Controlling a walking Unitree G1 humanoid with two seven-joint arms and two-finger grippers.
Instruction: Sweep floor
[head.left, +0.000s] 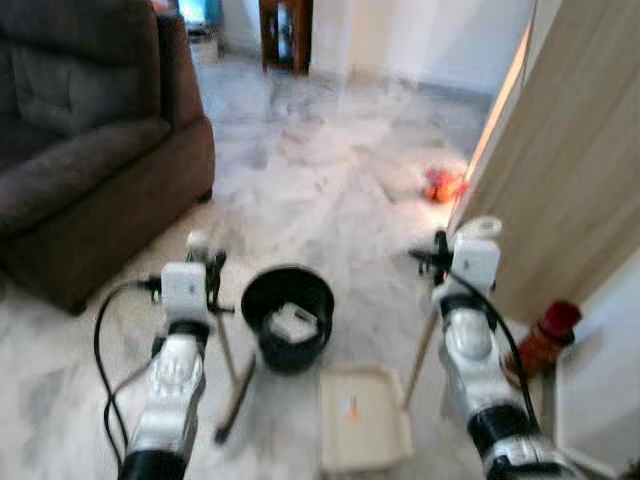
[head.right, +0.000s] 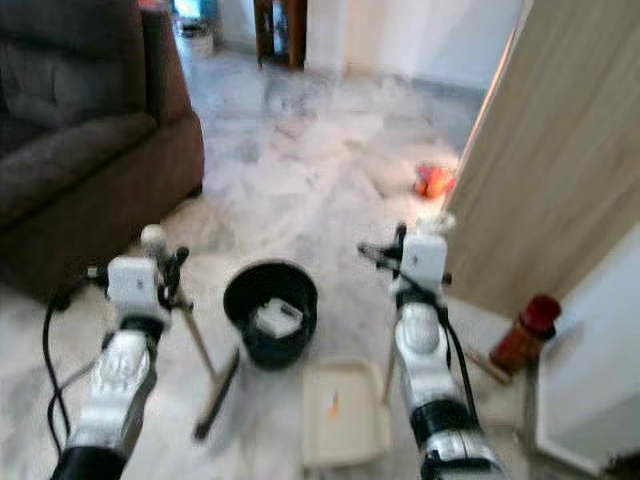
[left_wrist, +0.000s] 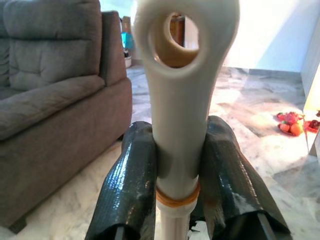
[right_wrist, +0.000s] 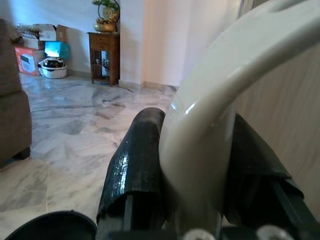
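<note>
With both head views blurred, the wrist views settle the grips: left gripper (left_wrist: 179, 175) is clamped on the broom handle (left_wrist: 182, 100), pale, with a hanging hole at its top end; right gripper (right_wrist: 195, 165) is clamped on the curved white dustpan handle (right_wrist: 220, 100). Broom (head.left: 232, 385) slants down to the floor (head.left: 320, 170) beside the black bucket (head.left: 288, 318); its bristle end is just a dark smear. Dustpan (head.left: 362, 415) lies flat on the floor between the arms, an orange speck in it. Something white sits in the bucket, unidentifiable. Brown sofa (head.left: 90, 140) left, cut off by the frame. Wooden panel (head.left: 560, 150) right, red blurry object (head.left: 548, 335) at its base.
</note>
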